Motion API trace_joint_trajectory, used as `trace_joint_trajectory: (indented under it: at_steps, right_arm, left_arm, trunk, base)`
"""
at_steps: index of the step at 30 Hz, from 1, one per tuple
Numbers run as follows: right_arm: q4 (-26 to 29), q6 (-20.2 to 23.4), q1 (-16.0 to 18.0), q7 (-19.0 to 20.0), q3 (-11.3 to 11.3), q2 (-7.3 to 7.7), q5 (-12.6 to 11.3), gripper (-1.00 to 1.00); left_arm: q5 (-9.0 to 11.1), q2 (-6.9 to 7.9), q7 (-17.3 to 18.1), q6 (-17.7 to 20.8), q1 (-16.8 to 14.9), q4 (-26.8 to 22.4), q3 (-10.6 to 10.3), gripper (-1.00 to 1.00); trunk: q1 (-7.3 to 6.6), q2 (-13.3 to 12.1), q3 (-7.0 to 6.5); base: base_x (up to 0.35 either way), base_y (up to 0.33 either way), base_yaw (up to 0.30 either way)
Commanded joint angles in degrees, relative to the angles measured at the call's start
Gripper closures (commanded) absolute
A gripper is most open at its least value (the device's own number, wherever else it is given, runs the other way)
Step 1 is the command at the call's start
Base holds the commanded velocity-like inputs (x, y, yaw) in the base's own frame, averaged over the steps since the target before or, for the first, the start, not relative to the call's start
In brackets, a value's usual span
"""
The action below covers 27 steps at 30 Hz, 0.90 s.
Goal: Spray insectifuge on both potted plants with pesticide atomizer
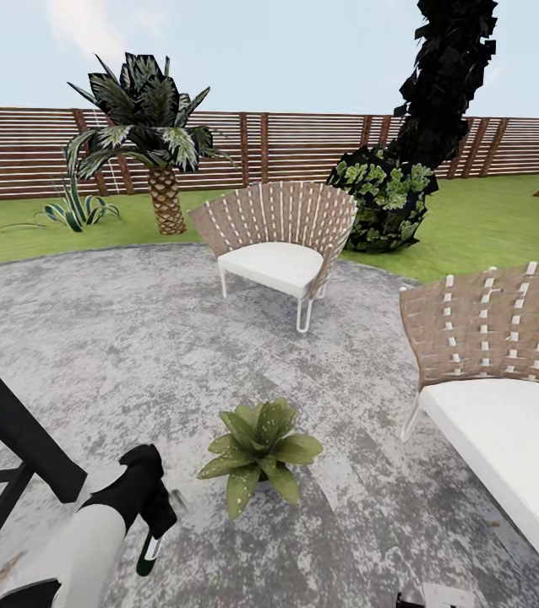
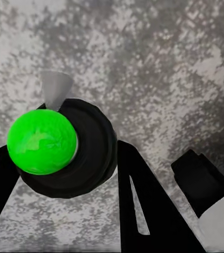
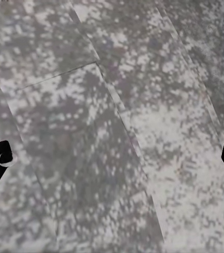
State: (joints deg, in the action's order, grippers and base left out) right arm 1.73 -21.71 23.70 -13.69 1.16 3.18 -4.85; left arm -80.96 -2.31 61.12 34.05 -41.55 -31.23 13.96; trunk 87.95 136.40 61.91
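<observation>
The left claw (image 1: pixel 147 515) gripped the spray bottle (image 2: pixel 64 147) beside the potted plant (image 1: pixel 258 449), the right claw (image 3: pixel 112 158) hung open; a badly aimed nozzle risked wetting only patio (image 1: pixel 134 355).

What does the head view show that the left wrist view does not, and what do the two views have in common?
Head view alone: a potted plant standing on the patio, two woven chairs, a palm, a dark bush, the lawn and the slat fence.

Left wrist view alone: the atomizer seen end-on, a bright green round face set in its dark body, between the black fingers.

Both: the left gripper holding the pesticide atomizer over the grey speckled patio.
</observation>
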Motion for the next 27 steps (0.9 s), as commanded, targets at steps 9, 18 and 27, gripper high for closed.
trace_joint_trajectory:
  at_steps: [9,18,27]
  right_arm:
    - [-0.1,-0.2,0.0,0.1,0.2,0.07,-0.4,-1.00]
    - [-0.1,-0.2,0.0,0.2,0.3,0.00,-0.3,-1.00]
    - [-0.1,-0.2,0.0,0.2,0.2,0.05,-0.3,-1.00]
  left_arm:
    - [0.1,1.60,0.3,0.5,0.0,-0.1,0.6,1.00]
    - [0.1,1.20,0.4,0.5,-0.1,-0.5,0.3,1.00]
    - [-1.0,-6.20,15.9,8.5,-9.2,-0.2,-12.2,1.00]
  trunk:
    - [-0.01,0.0,0.05]
    - [-0.01,0.0,0.05]
    - [-0.01,0.0,-0.28]
  base:
    - [0.000,-0.031,0.000]
    - [-0.140,-0.151,0.000]
    - [-0.016,-0.004,-0.124]
